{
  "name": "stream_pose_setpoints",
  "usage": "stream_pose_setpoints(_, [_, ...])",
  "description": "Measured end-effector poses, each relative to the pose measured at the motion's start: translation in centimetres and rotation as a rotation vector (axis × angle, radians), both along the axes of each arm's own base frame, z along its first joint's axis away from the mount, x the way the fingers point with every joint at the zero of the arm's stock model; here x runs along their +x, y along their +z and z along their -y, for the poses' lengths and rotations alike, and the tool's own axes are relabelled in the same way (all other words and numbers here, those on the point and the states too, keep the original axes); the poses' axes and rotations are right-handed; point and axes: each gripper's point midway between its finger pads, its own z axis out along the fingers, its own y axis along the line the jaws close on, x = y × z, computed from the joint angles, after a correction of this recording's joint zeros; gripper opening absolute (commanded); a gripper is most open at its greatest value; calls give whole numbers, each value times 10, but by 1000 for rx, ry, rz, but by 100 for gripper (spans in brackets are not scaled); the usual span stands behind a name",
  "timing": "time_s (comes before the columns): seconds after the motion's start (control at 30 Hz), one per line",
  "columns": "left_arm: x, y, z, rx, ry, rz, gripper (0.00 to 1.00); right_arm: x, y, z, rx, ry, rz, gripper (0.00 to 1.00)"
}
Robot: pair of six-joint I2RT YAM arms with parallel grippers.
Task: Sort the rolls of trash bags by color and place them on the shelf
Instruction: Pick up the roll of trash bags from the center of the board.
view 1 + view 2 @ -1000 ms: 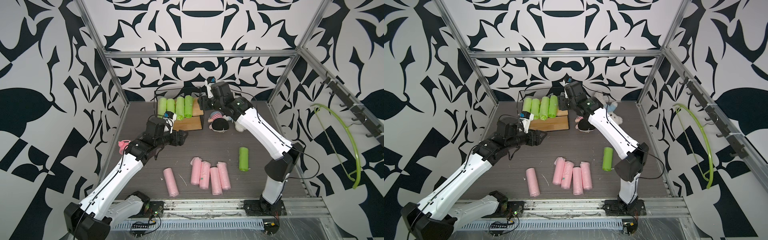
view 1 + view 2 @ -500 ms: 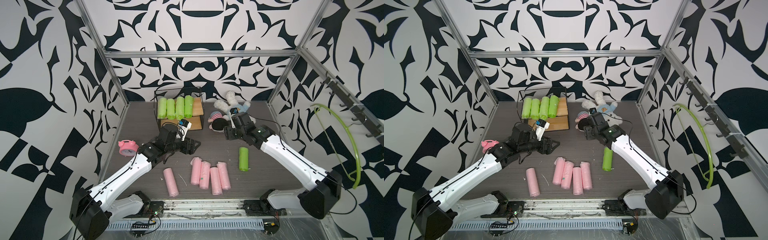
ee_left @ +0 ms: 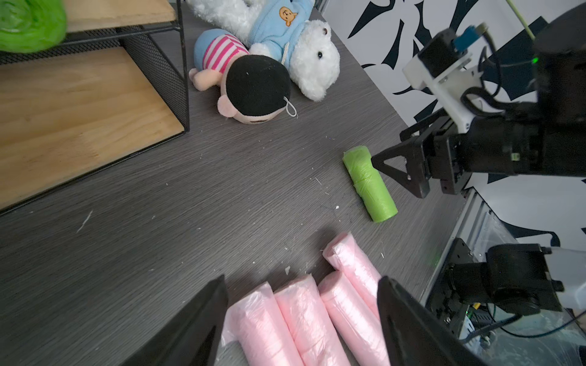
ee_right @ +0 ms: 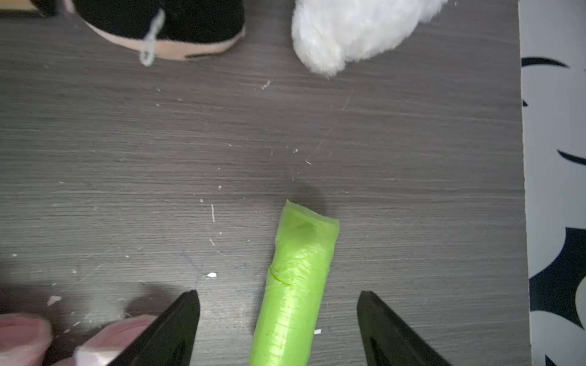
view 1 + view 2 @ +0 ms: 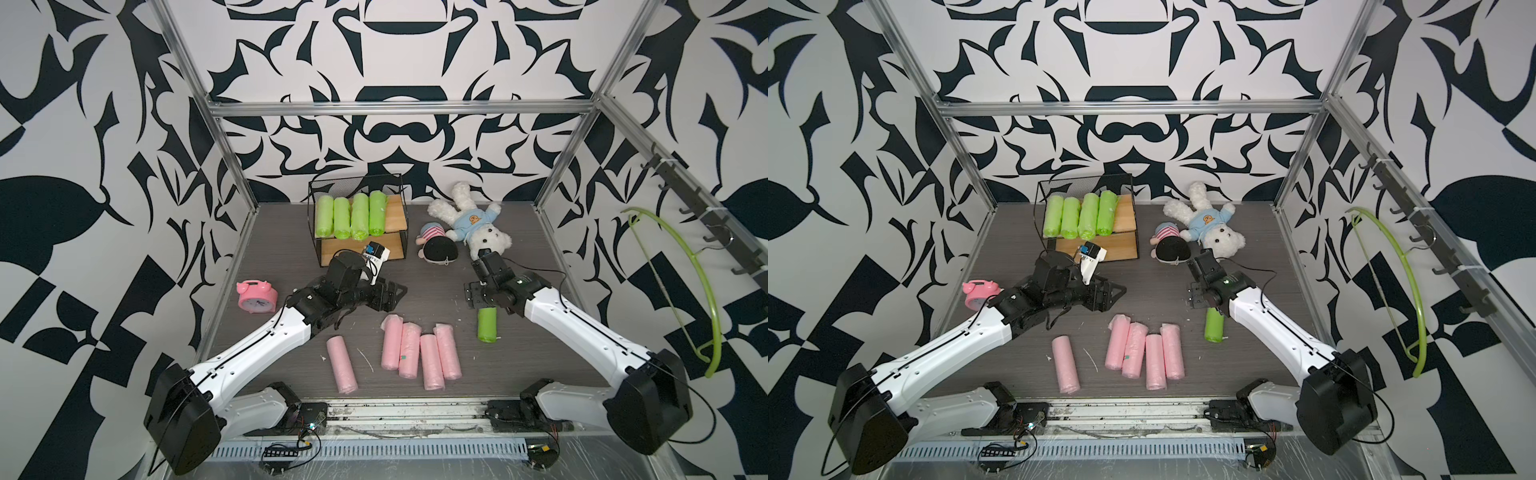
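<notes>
I'm holding the right fingers [image 4: 177, 329] spread above the green roll [image 4: 295, 285] on the counter [image 4: 126, 158]; left fingers [image 3: 190, 326] are hanging released above four pink rolls [image 3: 295, 317].

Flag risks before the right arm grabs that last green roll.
The open right gripper straddles the green roll near one end; lifted there, the soft roll may sag or slip.
Four green rolls already fill most of the shelf's top board; a fifth may roll off.
The open left gripper hovers near the ends of four touching pink rolls; it may pinch two.
</notes>
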Motion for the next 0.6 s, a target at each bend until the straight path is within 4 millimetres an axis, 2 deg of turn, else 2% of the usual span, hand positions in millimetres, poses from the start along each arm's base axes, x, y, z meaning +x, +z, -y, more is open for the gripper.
stream_pose_setpoints(0.27, [2, 3, 3, -17, 3, 5, 81, -21, -47, 26, 18, -128, -112, 83])
stream_pose_setpoints(0.4, [2, 2, 5, -27, 1, -2, 81, -27, -65, 24, 73, -162, -152, 83])
stream_pose_setpoints(0.6, [2, -4, 7, -27, -7, -21, 81, -22, -84, 14, 116, -173, -182, 82])
